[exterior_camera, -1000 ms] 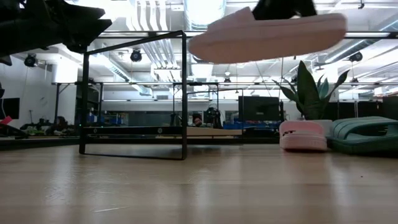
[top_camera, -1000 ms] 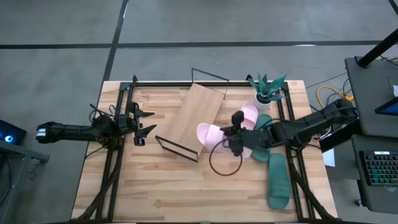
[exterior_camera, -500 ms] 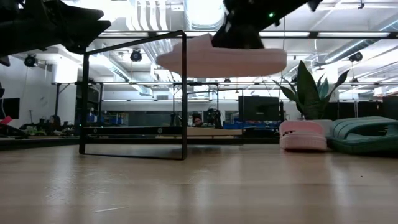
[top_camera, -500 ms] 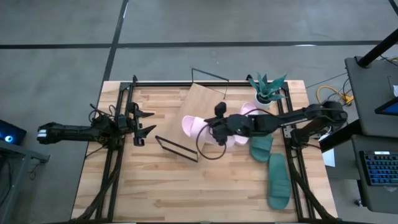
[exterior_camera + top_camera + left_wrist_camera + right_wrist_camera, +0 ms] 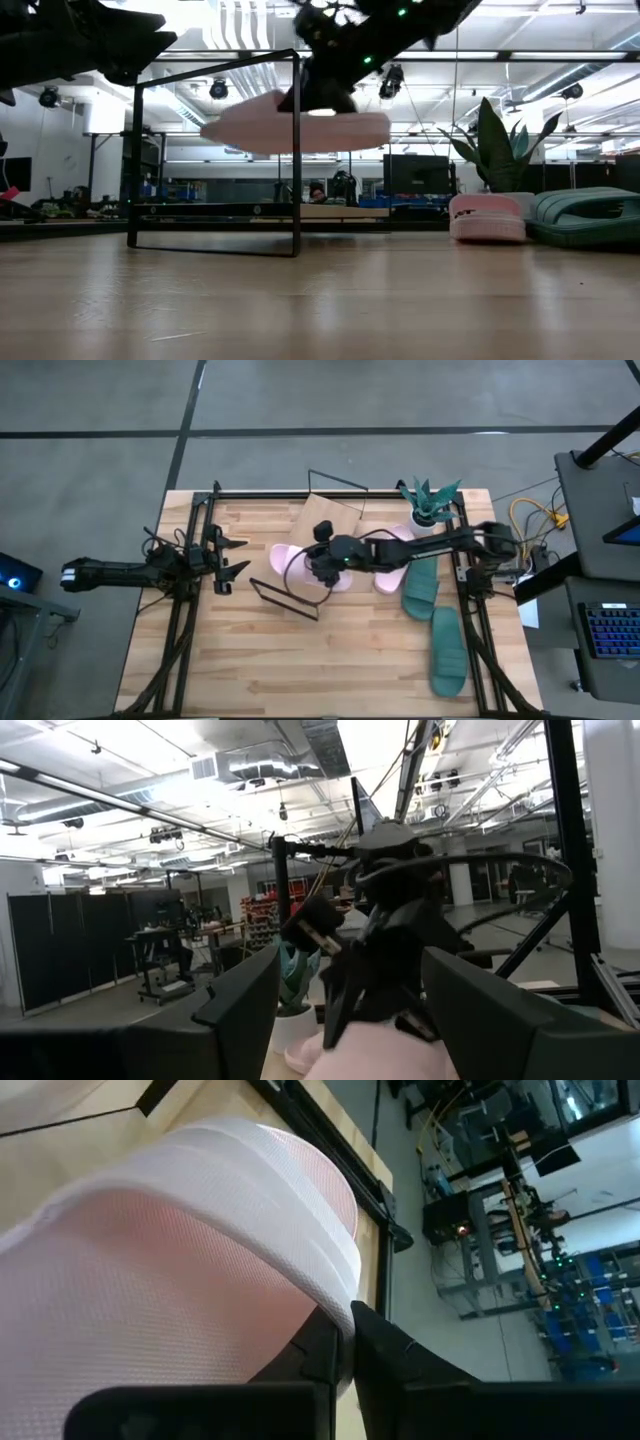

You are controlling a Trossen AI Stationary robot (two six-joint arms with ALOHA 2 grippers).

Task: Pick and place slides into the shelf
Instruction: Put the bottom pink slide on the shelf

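High view: we see the right gripper (image 5: 318, 563) reaching across the table (image 5: 300, 670), fingers clamped on a pink slide (image 5: 292, 563) that sits over the shelf (image 5: 318, 530) near its front wire edge. A second pink slide (image 5: 398, 548) lies just right of the shelf. Two green slides (image 5: 420, 588) (image 5: 447, 652) lie farther right of the shelf. A potted plant (image 5: 428, 503) stands beyond them. The left gripper (image 5: 228, 556) waits left of the shelf, fingers spread apart.

Low view: the pink slide (image 5: 295, 130) hangs level, clear of the table, crossing the shelf's black corner post (image 5: 297, 150).

Left wrist view: the right arm (image 5: 385, 945) shows above the pink slide (image 5: 375, 1055).

Right wrist view: the fingers (image 5: 335, 1350) grip the strap of the pink slide (image 5: 170, 1280).
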